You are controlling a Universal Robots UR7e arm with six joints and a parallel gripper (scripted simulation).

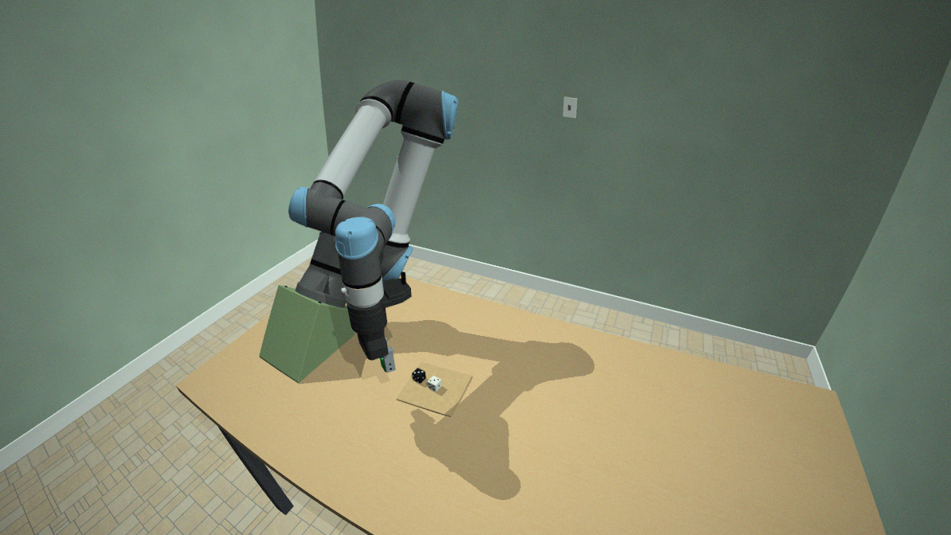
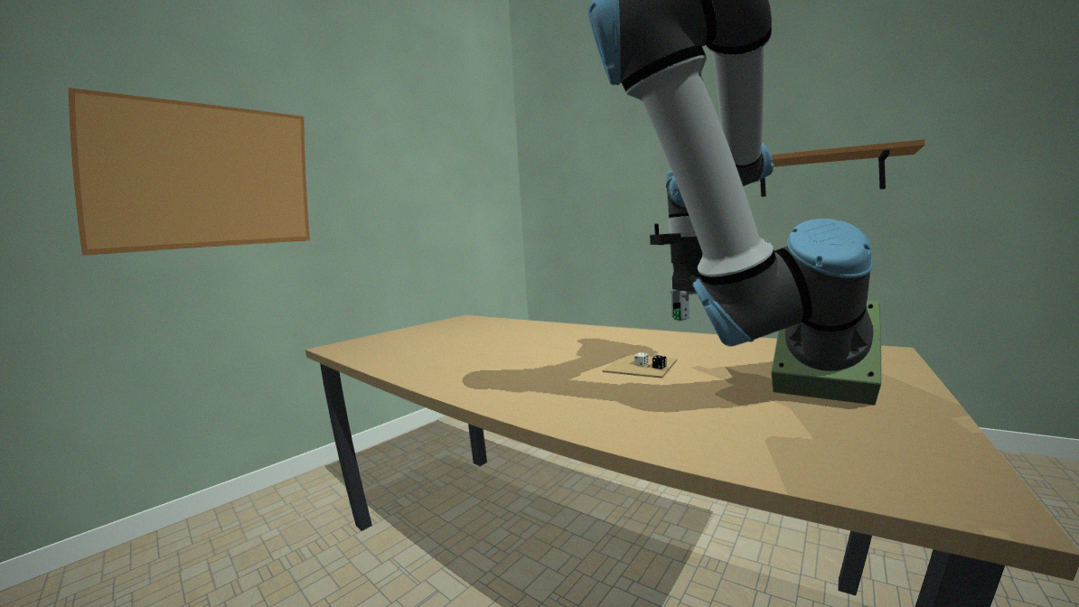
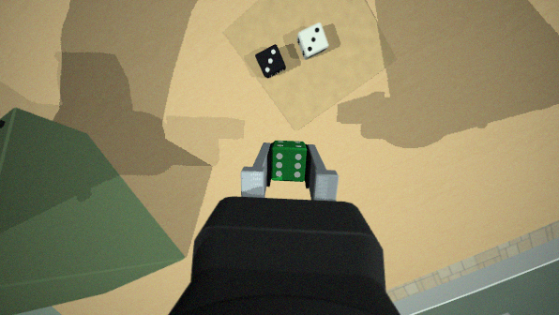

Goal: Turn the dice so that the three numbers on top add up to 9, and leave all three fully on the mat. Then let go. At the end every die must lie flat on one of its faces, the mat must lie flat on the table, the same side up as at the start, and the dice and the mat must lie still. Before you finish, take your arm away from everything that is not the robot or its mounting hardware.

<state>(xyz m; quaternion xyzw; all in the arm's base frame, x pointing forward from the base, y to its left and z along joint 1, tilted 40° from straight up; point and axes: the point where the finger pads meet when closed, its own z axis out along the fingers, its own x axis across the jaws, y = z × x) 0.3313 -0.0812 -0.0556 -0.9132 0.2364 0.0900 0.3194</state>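
Note:
My gripper (image 3: pixel 288 157) is shut on a green die (image 3: pixel 289 161) whose six-pip face is turned to the wrist camera. It holds the die in the air above the table, off the near edge of the tan mat (image 3: pixel 307 61). On the mat lie a black die (image 3: pixel 270 61) showing three on top and a white die (image 3: pixel 313 40) showing three on top, side by side. In the top view the gripper (image 1: pixel 387 362) hangs left of the mat (image 1: pixel 433 392). In the exterior view the gripper (image 2: pixel 679 308) is well above the mat (image 2: pixel 640 367).
The arm's green base block (image 1: pixel 303 332) stands close to the left of the gripper; it also shows in the wrist view (image 3: pixel 70 206). The table's edge and the floor show at the wrist view's lower right (image 3: pixel 474 267).

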